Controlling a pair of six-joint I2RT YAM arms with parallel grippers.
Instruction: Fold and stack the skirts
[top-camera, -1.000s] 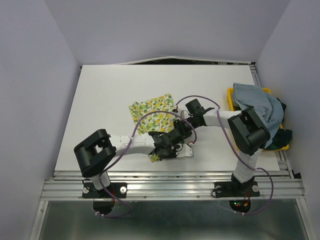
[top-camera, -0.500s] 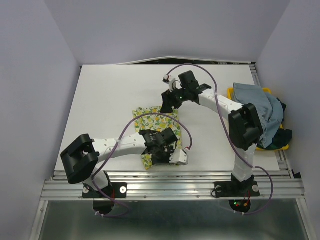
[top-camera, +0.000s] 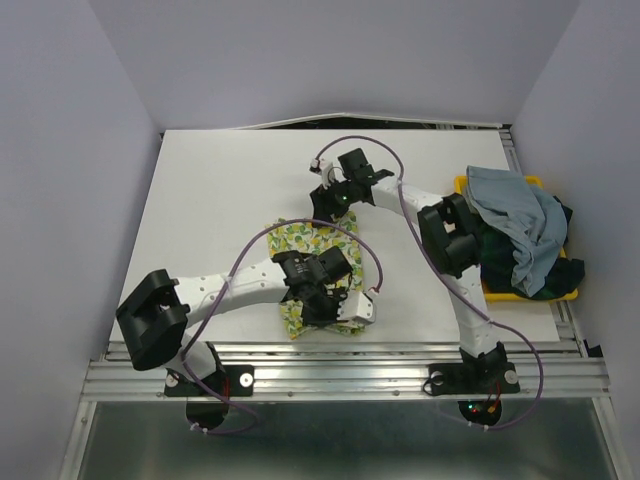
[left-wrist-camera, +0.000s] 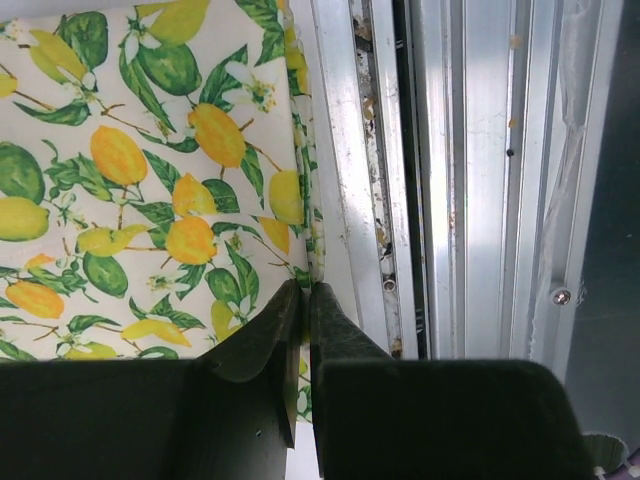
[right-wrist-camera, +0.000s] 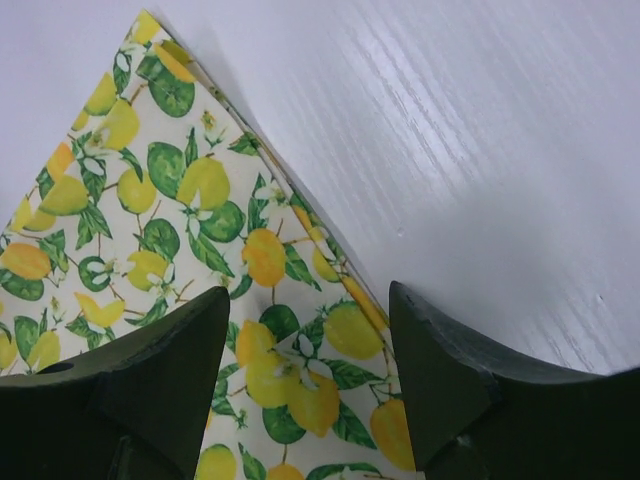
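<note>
Two arms are working over the white table (top-camera: 215, 200), and one skirt is out on it. On the left, the left end effector (top-camera: 318, 308) (left-wrist-camera: 305, 290) sits low at the near side of the lemon skirt (top-camera: 292, 238) (left-wrist-camera: 130, 180). Its fingers are pressed together on the cloth's edge. The wrist view has that edge pinched right between the tips, with the table's front rim and the metal rail (left-wrist-camera: 480, 200) just beside it.

The lemon skirt (right-wrist-camera: 150, 220) lies flat around the middle of the table, towards the front, and the left wrist covers part of it.

Moving right, the right end effector (top-camera: 333, 208) (right-wrist-camera: 307, 300) is at the middle of the skirt's far edge. Its fingers (right-wrist-camera: 170, 380) are spread wide with nothing gripped, only lemon print and bare table showing in the gap. Layered edges show along that edge. I can't tell whether the tips touch the cloth.

Far right, by the table's edge, sits the yellow tray (top-camera: 462, 190). The blue-grey skirt (top-camera: 510, 215) is heaped on top. The plaid skirt (top-camera: 505, 278) is bunched beneath it, dark cloth spilling over the tray's right rim.
</note>
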